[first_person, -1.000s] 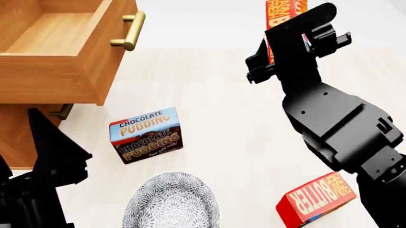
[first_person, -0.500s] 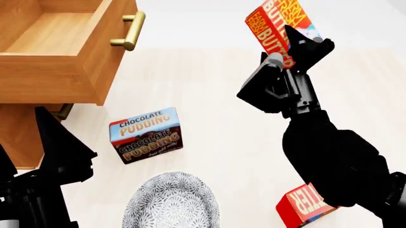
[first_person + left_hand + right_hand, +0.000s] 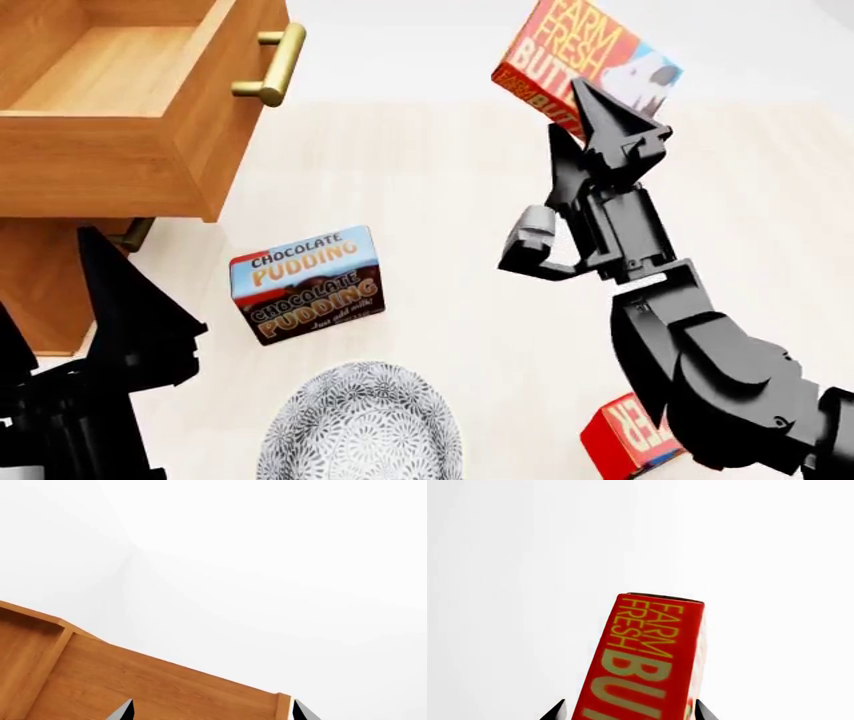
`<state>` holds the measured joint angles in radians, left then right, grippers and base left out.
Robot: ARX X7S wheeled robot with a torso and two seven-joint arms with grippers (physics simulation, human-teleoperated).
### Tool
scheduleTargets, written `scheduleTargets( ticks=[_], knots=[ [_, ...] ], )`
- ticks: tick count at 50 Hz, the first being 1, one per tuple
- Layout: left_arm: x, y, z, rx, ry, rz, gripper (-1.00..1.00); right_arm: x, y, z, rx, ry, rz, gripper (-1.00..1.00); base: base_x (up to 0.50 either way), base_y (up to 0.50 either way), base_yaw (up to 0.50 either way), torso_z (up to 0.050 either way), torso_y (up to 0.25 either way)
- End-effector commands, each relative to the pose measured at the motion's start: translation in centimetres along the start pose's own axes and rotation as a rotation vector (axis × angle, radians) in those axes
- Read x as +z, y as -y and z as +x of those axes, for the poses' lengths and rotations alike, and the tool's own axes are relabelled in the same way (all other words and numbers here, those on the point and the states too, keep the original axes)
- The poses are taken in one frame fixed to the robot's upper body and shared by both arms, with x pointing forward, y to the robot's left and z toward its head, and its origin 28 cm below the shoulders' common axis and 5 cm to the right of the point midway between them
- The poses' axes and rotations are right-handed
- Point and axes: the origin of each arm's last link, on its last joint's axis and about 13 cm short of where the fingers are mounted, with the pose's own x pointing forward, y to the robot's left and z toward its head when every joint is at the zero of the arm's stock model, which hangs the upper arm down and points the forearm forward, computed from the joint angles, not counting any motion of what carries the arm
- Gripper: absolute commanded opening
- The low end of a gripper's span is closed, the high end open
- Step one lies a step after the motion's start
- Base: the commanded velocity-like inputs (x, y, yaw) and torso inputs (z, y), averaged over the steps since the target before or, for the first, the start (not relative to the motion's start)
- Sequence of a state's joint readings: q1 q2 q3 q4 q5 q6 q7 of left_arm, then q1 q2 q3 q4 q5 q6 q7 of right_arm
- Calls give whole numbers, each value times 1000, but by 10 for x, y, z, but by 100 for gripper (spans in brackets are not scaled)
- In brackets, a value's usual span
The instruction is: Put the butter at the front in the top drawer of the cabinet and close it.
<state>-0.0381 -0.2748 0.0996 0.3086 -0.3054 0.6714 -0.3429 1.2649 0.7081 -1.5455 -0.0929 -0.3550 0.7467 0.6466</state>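
Butter (image 3: 583, 62) raised higher, right pincer (image 3: 603, 112) clamping

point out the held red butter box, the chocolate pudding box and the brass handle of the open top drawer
red butter box held in the right pincer (image 3: 577, 62), head view, on its red lettered face
brown-and-blue chocolate pudding box (image 3: 310, 285), head view, front face
brass bar handle of the open top drawer (image 3: 276, 65), head view, mid-bar

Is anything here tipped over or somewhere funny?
Nothing is spilled or broken. The butter is up in the air, tilted, pinched in the right gripper. The top drawer hangs wide open and empty. The pudding box sits askew, and another butter box lies partly hidden behind the arm.
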Motion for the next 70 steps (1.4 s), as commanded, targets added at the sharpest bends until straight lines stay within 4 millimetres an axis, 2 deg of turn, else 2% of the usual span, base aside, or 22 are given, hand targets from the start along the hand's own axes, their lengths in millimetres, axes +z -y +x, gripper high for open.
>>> scheduleTargets(
  ticks=[1, 12, 19, 29, 43, 52, 58, 64, 70],
  knots=[
    [0, 1, -1, -2, -2, 1, 100, 0, 11, -3, -181, 121, -125, -100, 0, 0, 0, 0, 10],
    [1, 1, -1, -3, -15, -16, 100, 7, 11, -14, -310, 264, -219, -100, 0, 0, 0, 0, 1],
    [0, 1, -2, -9, -34, -41, 100, 16, 9, -25, -468, 326, -193, -100, 0, 0, 0, 0, 1],
    [0, 1, -4, -20, -59, -53, 100, 26, -14, -34, -574, 291, -33, -100, 0, 0, 0, 2, 1],
    [1, 0, 0, -100, -202, -99, 100, 24, -30, -33, -632, 267, -22, -100, 0, 0, 0, 0, 1],
    [28, -3, 24, -272, -392, -141, 100, 24, -32, -30, -634, 267, -13, -100, 0, 0, 0, 0, 1],
    [58, -1, 43, -452, -464, -154, 100, 25, -32, -28, -629, 272, -8, -100, 0, 0, 0, 0, 2],
    [86, 8, 60, -631, -511, -149, 100, 26, -32, -27, -624, 277, -7, -100, 0, 0, 0, 0, 0],
    [111, 22, 92, -810, -621, -168, 100, 27, -29, -26, -623, 284, -10, -100, 0, 0, 0, 2, 2]
  ],
)
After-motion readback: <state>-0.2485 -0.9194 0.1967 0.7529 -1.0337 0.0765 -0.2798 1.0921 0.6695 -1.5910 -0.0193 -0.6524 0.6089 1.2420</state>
